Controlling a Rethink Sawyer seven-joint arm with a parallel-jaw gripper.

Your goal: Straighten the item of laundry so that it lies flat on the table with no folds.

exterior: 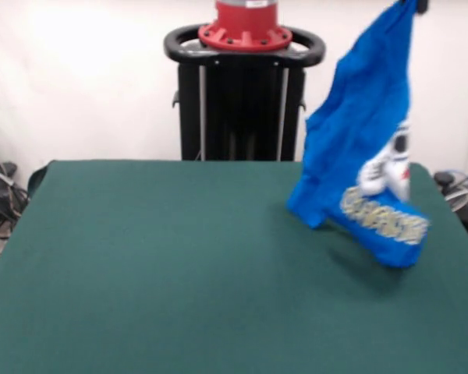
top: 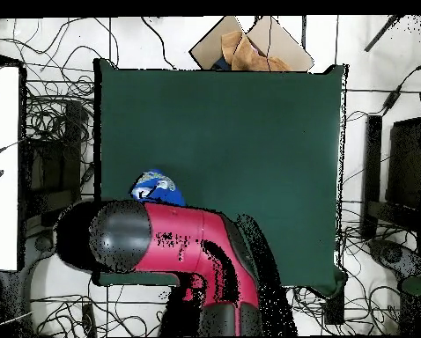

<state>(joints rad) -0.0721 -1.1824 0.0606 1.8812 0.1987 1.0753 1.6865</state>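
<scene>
The end effector [exterior: 418,5] grips the blue T-shirt [exterior: 368,148], dangling above the green bench [exterior: 156,257]. This looks like mid-lift; next it likely needs lowering and spreading flat.

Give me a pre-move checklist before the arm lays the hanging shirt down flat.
1. Shirt held: ok. The blue T-shirt hangs from its top corner at the front view's upper edge.
2. Gripper state: ok, closed on the shirt. Only a dark tip of the gripper shows above the cloth.
3. Shirt flat: not ok. It hangs bunched and folded, print partly creased.
4. Shirt's bottom hem on the table: cannot tell; it seems to hover just above it.
5. Room to spread: ok. Bare green cloth lies beside the shirt in both views.
6. Overhead check of shirt: not ok. The red arm hides most of it.
</scene>
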